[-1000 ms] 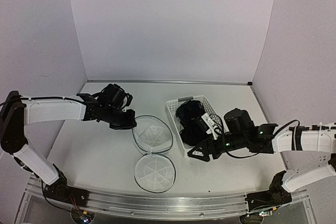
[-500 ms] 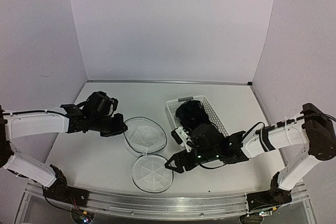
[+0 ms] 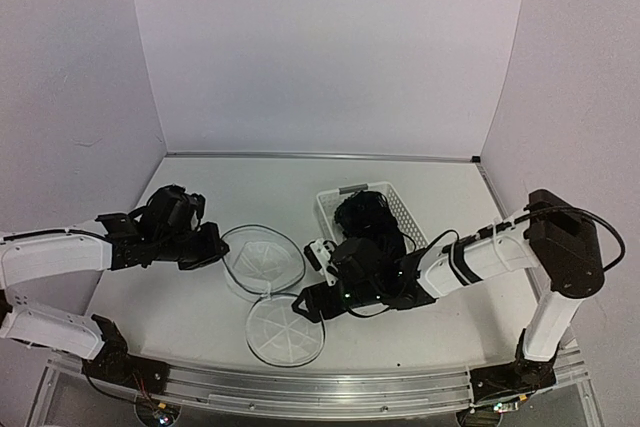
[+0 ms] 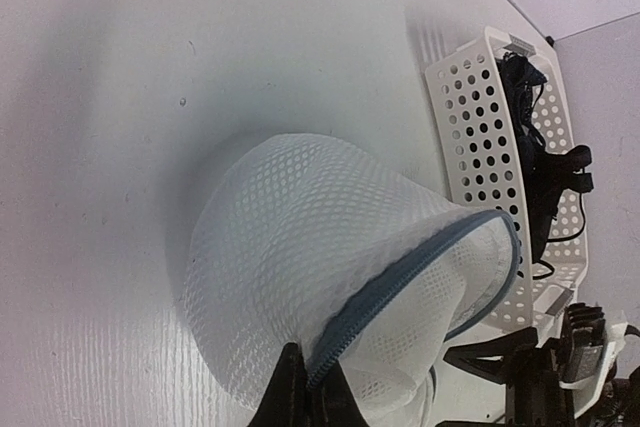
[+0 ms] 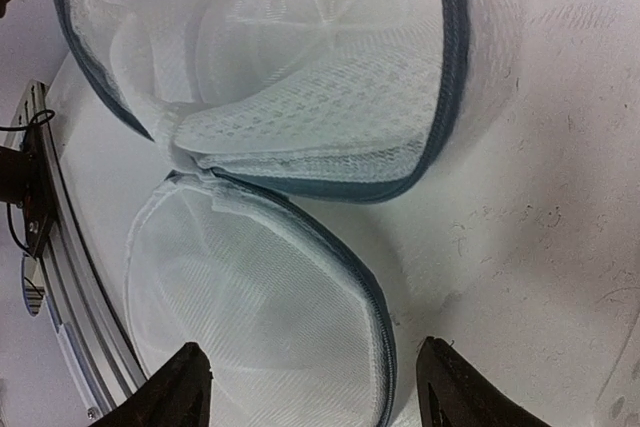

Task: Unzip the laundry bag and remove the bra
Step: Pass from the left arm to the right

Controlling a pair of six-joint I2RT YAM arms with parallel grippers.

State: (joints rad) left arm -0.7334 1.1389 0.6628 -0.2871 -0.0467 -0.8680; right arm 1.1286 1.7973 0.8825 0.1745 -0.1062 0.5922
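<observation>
Left end effector (image 4: 308, 387) clamped the open laundry bag's (image 4: 330, 247) rim. Right end effector (image 5: 318, 397) hung wide open, empty, beside it. The bra (image 3: 362, 212) lay in the basket (image 3: 328, 209).

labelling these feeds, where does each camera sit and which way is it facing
Top external: fixed above and behind the bases, looking down at the table; left arm, right arm, laundry bag, basket show.
Left wrist: on the left arm, looking across toward the basket; left end effector pinches the bag's zip rim.
Right wrist: close above the open bag; right end effector open.
All three share the bag.
</observation>
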